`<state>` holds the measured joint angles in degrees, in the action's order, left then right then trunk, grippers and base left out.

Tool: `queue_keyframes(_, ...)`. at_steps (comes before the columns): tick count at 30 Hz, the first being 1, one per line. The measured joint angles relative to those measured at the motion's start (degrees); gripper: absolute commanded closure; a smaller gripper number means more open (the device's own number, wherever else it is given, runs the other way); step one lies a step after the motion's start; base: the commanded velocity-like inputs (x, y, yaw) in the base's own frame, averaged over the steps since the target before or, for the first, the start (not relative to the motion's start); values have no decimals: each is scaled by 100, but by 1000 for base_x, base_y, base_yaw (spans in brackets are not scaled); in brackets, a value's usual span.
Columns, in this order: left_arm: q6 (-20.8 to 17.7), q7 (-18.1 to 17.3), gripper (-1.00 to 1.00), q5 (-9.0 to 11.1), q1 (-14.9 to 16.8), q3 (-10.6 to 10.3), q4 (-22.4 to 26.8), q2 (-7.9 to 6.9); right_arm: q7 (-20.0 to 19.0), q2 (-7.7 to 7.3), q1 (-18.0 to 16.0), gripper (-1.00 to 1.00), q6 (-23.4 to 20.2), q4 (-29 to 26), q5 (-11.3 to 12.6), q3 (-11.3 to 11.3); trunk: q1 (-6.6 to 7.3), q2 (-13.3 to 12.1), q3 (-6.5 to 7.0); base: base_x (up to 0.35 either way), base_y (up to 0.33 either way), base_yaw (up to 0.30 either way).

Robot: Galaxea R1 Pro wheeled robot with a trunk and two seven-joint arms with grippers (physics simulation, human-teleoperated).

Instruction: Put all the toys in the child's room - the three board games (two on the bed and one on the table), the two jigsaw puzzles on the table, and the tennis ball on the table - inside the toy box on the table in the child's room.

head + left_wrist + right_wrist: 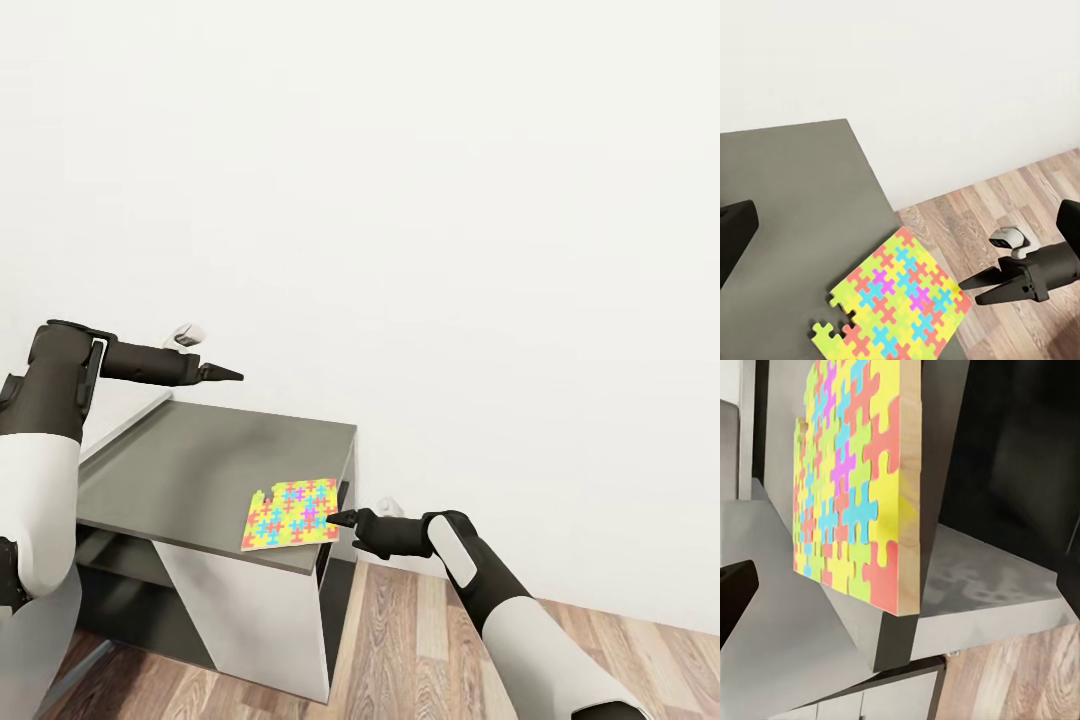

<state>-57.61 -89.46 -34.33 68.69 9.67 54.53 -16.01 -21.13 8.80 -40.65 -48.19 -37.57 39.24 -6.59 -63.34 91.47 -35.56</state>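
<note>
the jigsaw puzzle point(291, 514) lay flat on the dark grey worktop point(190, 470), at its near right corner, with one edge reaching the worktop's right edge and seeming to overhang it slightly. that placement looked useful: a thin mat flat on a surface gives fingers little to pinch, while an edge at the rim can be taken from the side. the right end effector point(333, 518) pointed at that edge from just off the worktop, its tips at or almost touching the puzzle, the forearm stretched low and level from the right. whether its fingers were parted or had closed on the mat i could not tell. the left end effector point(232, 375) hovered above the far left corner, well apart from the puzzle, arm bent at the elbow, fingers spread wide open and empty.
</note>
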Motion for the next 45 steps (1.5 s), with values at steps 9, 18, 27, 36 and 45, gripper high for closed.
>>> queue_keyframes(9, 0, 0, -100, 3, 1, 0, 0, 5, -5, -9, 0, -100, -1, 0, 11, -1, 0, 0, 0, 0, 48, 0)
queue_keyframes(18, 0, 0, -100, 4, 0, 0, 0, 14, -5, -10, 0, -100, -1, 2, 14, -1, 0, 0, 0, 0, 71, 0)
queue_keyframes(27, 0, 0, -100, 4, 0, 0, 0, 21, -5, -9, 0, -100, -2, 2, 14, -1, 0, 0, 0, 0, 7, 0)
queue_keyframes(36, 0, 0, -100, 4, 0, 0, 0, 23, -5, -9, 0, -100, -4, 0, 14, -1, 0, 0, 0, 0, 0, 0)
queue_keyframes(45, 0, 0, -100, 1, 0, -1, 0, 18, -12, -17, 0, 100, -7, -4, 41, 7, 0, 0, 0, 0, 0, 0)
